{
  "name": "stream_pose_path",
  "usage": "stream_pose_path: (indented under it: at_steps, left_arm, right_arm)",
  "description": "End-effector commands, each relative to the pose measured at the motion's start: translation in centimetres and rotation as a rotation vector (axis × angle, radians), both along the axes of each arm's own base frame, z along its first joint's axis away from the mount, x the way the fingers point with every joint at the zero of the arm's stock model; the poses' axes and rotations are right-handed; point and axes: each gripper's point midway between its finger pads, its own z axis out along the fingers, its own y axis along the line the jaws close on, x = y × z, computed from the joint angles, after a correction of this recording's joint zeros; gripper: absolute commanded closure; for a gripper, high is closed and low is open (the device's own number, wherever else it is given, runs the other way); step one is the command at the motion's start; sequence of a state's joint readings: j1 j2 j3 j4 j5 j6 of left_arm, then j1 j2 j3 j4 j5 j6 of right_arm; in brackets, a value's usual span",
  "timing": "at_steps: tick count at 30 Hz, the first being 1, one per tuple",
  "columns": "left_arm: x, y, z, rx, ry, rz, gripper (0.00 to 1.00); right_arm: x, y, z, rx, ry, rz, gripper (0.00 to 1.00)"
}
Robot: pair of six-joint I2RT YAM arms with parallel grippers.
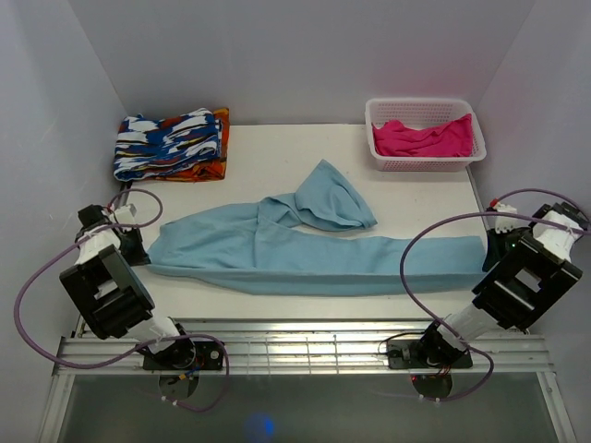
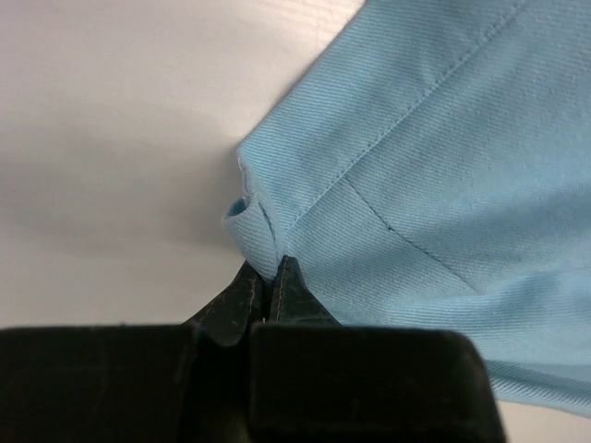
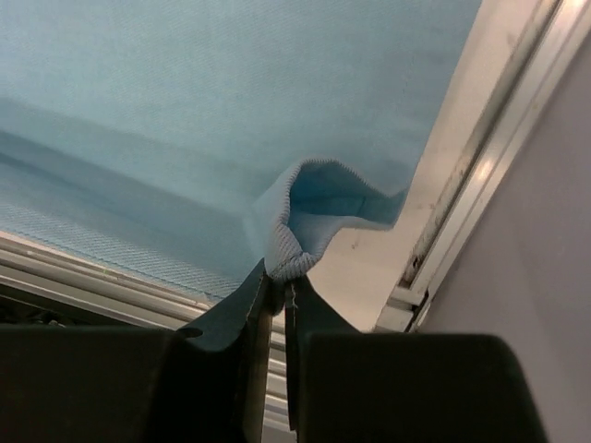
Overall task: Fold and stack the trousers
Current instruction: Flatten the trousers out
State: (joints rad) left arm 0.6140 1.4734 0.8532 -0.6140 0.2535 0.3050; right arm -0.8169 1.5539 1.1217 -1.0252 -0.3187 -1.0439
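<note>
The trousers lie stretched across the surface, the left tool pinching one end and the right tool pinching the ribbed hem; an even, taut lift appears advisable.

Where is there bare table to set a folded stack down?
Back centre, between the patterned folded cloth and the basket, is bare; so is the patch between the basket and the trousers. The trousers fill the middle from side to side, leaving only a narrow near strip by the rail.
</note>
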Motion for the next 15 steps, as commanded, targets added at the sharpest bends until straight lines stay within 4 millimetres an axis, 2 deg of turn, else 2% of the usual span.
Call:
stream_pose_path:
  at_steps: [1,2,3,5,6,9,11,12,13,15]
  left_arm:
    - [3.5,3.0,1.8,0.035,-0.092,0.036,1.00]
    - [4.2,3.1,2.0,0.007,-0.095,0.072,1.00]
    - [5.6,4.2,3.4,0.016,-0.116,0.089,1.00]
    - [6.4,5.7,3.2,0.004,-0.109,0.127,1.00]
    - [6.9,6.8,4.1,0.022,-0.130,0.133,1.00]
    - [5.8,9.2,3.9,0.055,-0.127,0.145,1.00]
    - [4.2,9.8,3.1,0.047,-0.105,0.149,1.00]
    - [3.9,9.5,3.0,0.045,-0.110,0.104,1.00]
    - [2.8,8.9,2.1,0.029,-0.090,0.092,1.00]
    - [2.2,8.3,2.3,0.039,-0.103,0.057,1.00]
  right_arm:
    - [5.4,1.1,2.1,-0.020,-0.102,0.068,0.92]
    - [6.7,1.7,2.9,-0.004,-0.117,0.041,0.92]
    - [9.7,2.0,4.8,-0.006,-0.177,0.063,0.92]
    - [11.8,2.4,6.6,0.015,-0.200,0.061,0.92]
    - [13.6,2.0,7.8,0.008,-0.216,0.073,0.92]
    - [13.2,1.3,7.8,-0.013,-0.182,0.094,0.92]
    - [11.6,1.3,6.2,-0.030,-0.142,0.131,0.92]
    - [10.5,0.9,6.1,-0.064,-0.139,0.164,0.92]
    - [8.7,1.6,4.4,-0.042,-0.093,0.183,0.92]
    - [6.5,1.8,3.6,-0.062,-0.062,0.213,0.92]
